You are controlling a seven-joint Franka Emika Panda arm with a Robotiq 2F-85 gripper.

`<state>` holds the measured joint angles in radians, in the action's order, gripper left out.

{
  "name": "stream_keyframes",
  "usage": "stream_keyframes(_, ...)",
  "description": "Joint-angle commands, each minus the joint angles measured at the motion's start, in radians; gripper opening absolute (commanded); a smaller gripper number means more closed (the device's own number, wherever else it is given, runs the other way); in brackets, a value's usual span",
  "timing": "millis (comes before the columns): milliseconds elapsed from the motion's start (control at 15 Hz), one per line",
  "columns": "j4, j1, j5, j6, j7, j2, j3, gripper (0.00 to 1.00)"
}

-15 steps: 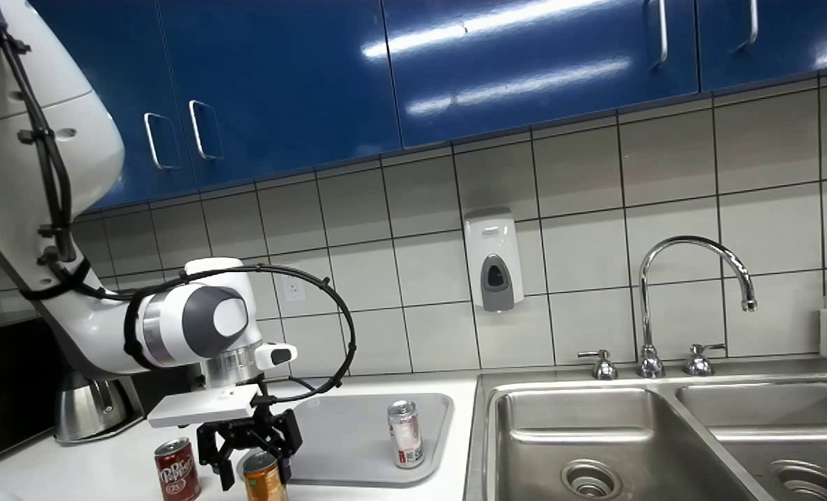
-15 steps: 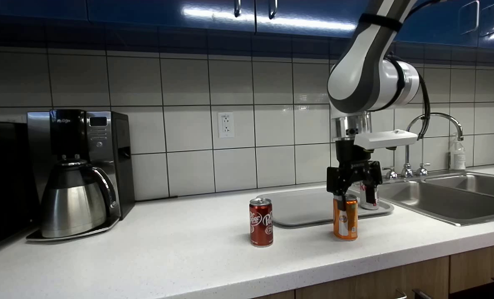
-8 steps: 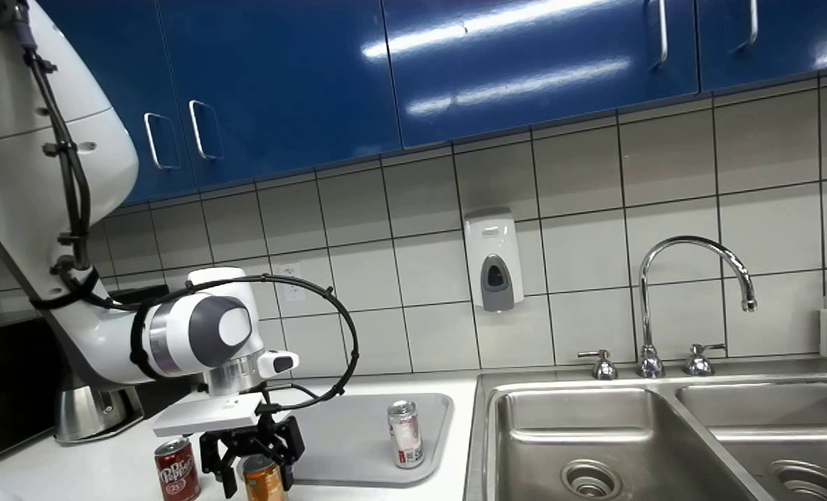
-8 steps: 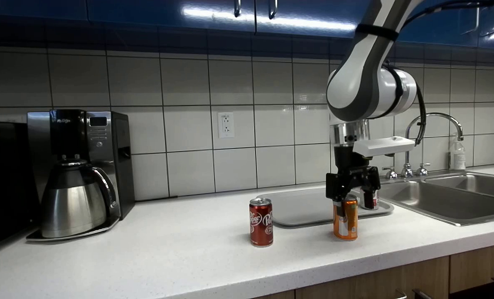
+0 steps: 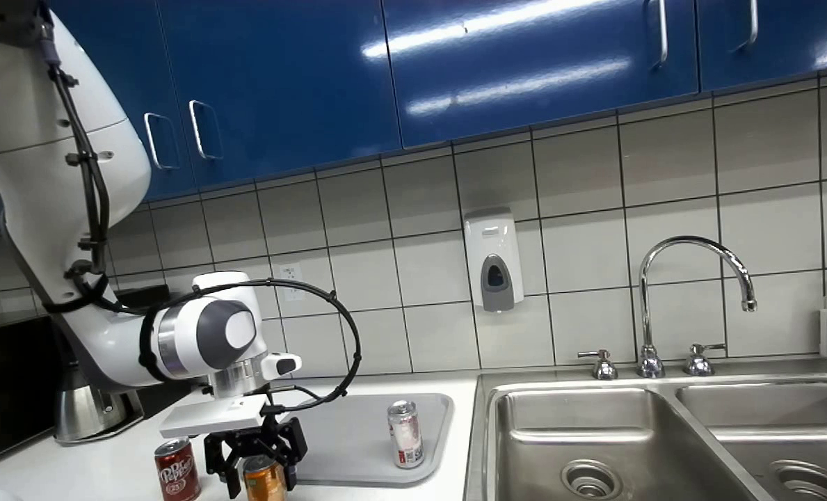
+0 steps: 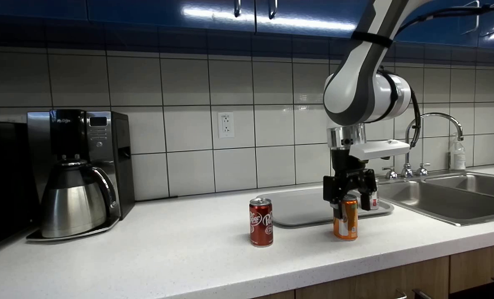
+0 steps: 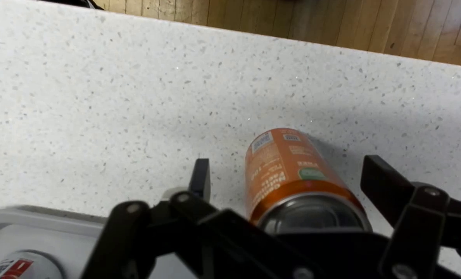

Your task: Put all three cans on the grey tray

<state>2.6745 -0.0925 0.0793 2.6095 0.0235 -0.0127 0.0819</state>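
The arm [image 6: 348, 99] has come down a bit over the last second, and slid slightly sideways too — not loads, but in both exterior views the fingers [image 7: 385, 186] sit lower around the orange can [image 7: 288, 166] than they did. They're spread apart, one to each side of its top, and in the wrist view I can see worktop [image 7: 118, 97] showing between the can and each of them, so it's not being squeezed. The can itself hasn't budged: upright on the worktop, just beside the grey tray [image 5: 343, 431].

The silver can [image 5: 406, 438] hasn't moved either. It's standing on the tray, at the end nearest the sink [image 5: 580, 424], and just a bit of it pokes into the wrist view. The red can [image 6: 261, 224] is right where it was too — upright on the worktop, off the tray, with a clear gap between it and the orange one. Well away from all that, the coffee pot [image 6: 72, 207] is tucked into its machine [image 6: 99, 137], same as a second ago.
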Motion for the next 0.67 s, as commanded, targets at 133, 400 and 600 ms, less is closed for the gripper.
stream_keyframes(133, -0.031, 0.004, 0.032, 0.014, 0.028, 0.034, -0.001, 0.74)
stream_keyframes(400, -0.036, 0.002, 0.024, 0.015, 0.022, 0.040, -0.001, 0.44)
stream_keyframes(600, -0.035, 0.001, 0.019, 0.014, 0.020, 0.035, 0.001, 0.39)
